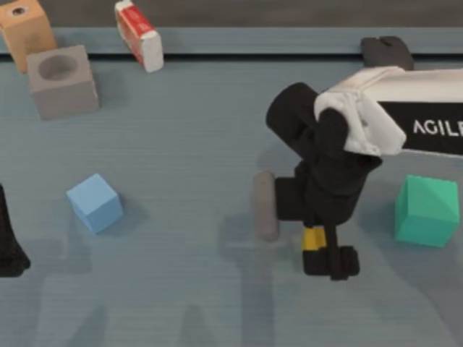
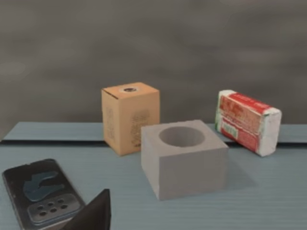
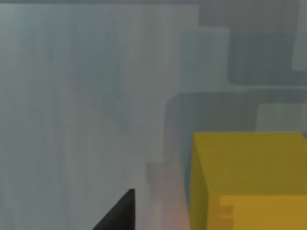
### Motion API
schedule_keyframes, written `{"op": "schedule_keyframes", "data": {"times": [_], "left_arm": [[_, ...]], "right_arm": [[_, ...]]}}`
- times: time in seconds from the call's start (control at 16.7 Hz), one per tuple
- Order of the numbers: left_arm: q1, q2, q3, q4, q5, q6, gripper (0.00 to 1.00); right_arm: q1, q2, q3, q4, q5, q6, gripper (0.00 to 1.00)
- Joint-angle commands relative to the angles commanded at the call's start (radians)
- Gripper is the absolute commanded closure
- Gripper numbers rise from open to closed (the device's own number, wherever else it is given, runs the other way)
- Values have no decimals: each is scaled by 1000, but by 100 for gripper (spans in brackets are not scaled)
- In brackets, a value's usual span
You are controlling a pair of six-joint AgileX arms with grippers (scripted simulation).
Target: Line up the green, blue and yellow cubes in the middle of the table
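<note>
Leftmost, parked at the table's (image 1: 217, 303) left edge, left gripper (image 1: 9, 249), fingers impossible to judge; tan box (image 1: 25, 29) and grey block (image 1: 62, 81) at the far left corner, red-and-white packet (image 1: 139, 35) just right of them; nearer, well left of centre, blue cube (image 1: 95, 202); right of centre, right gripper (image 1: 327, 253) reaching down, fingers open at the yellow cube (image 1: 312, 239), seen large in the right wrist view; farthest right, green cube (image 1: 427, 210) resting on the table.
</note>
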Motion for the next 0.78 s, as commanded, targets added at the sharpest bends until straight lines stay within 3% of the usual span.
{"op": "schedule_keyframes", "data": {"times": [0.48,0.78], "left_arm": [[0,0,0,0,0,0,0],[0,0,0,0,0,0,0]], "right_arm": [[-1,-2,3,-4,0,0,0],[-1,-47,106,-155,0,-3,0]]}}
